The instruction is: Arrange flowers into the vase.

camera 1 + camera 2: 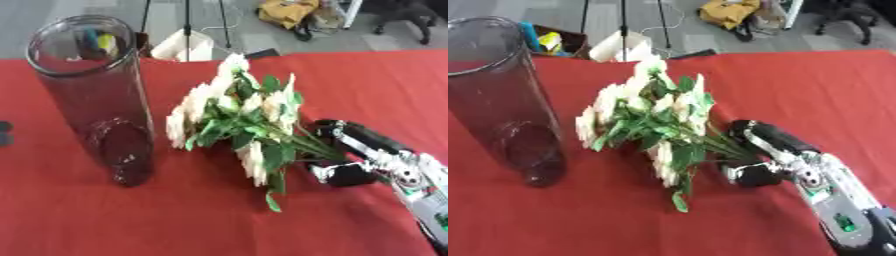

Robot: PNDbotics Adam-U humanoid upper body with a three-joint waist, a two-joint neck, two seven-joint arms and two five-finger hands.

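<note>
A tall clear glass vase stands upright on the red table at the left. To its right lies a bunch of cream flowers with green leaves, blooms pointing toward the far side and the vase, stems toward my right hand. My right hand comes in from the lower right, its fingers and thumb open on either side of the green stems just above the cloth. My left hand shows in neither view.
The red tablecloth covers the whole table. Beyond its far edge are tripod legs, a white bag and a yellow bundle on the floor.
</note>
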